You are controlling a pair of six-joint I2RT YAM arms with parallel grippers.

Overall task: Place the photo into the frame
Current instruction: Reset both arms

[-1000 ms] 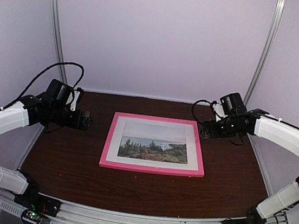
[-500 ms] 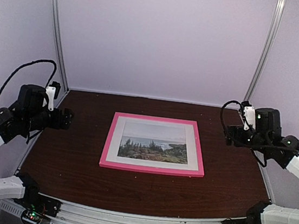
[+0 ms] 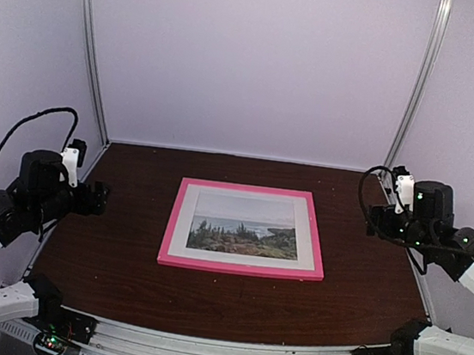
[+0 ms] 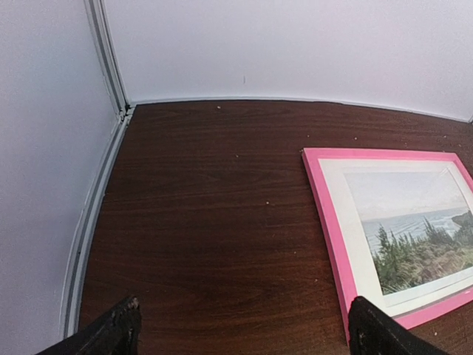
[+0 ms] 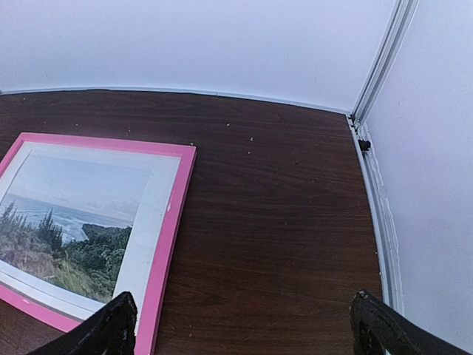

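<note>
Already the photo (image 3: 245, 224) lies face-up inside the frame (image 3: 240, 267), mid table (image 3: 106, 257), long axis left-right. 2 grippers flank it, well apart: left gripper (image 3: 96, 198), right gripper (image 3: 374, 219), fingers spread, empty, about equally near.

dark brown wooden table (image 3: 104, 269) enclosed by plain white walls (image 3: 252, 58).

Walls (image 3: 252, 58): plain and pale
Table (image 3: 111, 253): dark brown wood, tiny specks
Posts (image 3: 90, 47): silver metal, both back corners
Light: soft
</note>
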